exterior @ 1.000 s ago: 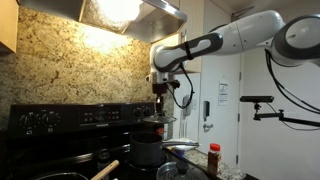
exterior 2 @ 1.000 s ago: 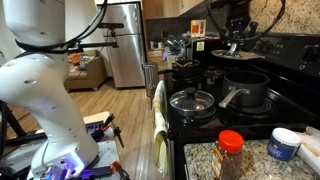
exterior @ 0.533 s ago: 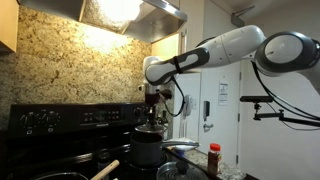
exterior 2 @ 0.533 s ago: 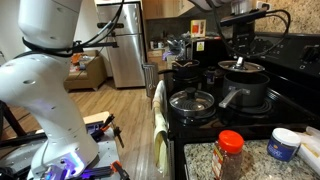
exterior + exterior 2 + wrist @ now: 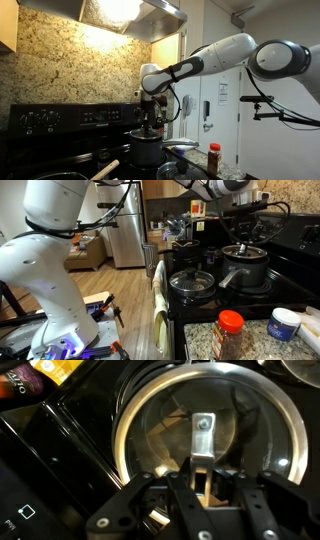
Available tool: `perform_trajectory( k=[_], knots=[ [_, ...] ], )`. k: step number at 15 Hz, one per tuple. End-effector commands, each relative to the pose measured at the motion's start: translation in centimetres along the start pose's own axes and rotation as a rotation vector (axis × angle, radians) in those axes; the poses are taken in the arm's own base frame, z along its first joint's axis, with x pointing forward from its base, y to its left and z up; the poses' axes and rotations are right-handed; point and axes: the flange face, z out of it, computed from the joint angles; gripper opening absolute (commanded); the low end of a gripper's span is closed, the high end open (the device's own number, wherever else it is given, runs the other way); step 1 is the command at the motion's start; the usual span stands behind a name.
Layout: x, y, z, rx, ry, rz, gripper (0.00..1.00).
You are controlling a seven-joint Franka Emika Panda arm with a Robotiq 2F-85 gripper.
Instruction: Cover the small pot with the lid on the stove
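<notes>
The tool [image 5: 205,468] pinches the metal strap handle [image 5: 205,432] at the centre of the glass lid [image 5: 250,430], with one finger tight against each side of it. In the wrist view the lid's steel rim fills most of the frame and curves back just inside the right edge. The glass is clouded and full of reflections, so nothing under it can be made out.

In an exterior view the lid [image 5: 243,252] is held level just above the small pot [image 5: 246,270] on the black stove [image 5: 200,305], and the tool [image 5: 245,238] stands straight above it. There the fingers are too small and dark to read. In an exterior view the tool [image 5: 148,118], lid and small pot [image 5: 147,152] merge into one dark mass, so the seam between rim and pot cannot be told.

The pot's long handle [image 5: 228,277] points toward a covered pan [image 5: 191,282] just beside it. Above the tool there is open room up to the range hood [image 5: 130,12]. The arm [image 5: 215,55] comes in from the side.

A spice jar [image 5: 231,330] and a small tub [image 5: 283,325] stand on the granite tabletop [image 5: 256,332], well apart from the pot. A towel [image 5: 158,305] hangs at the stove's front edge. A wooden handle [image 5: 105,170] pokes up near the bottom of the frame, its lower end hidden in the dark.
</notes>
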Motion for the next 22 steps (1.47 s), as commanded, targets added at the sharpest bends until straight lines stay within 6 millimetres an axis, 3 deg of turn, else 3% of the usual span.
perform_trajectory(
  k=[1,18,19,22],
  knots=[
    [0.3,0.4,-0.1,-0.032,0.016,-0.023,0.09],
    [-0.5,0.7,1.4,-0.022,-0.013,-0.005,0.09],
    [-0.4,0.6,1.5,-0.019,-0.006,-0.004,0.34],
    [-0.4,0.6,1.4,-0.022,0.001,-0.012,0.48]
  ],
)
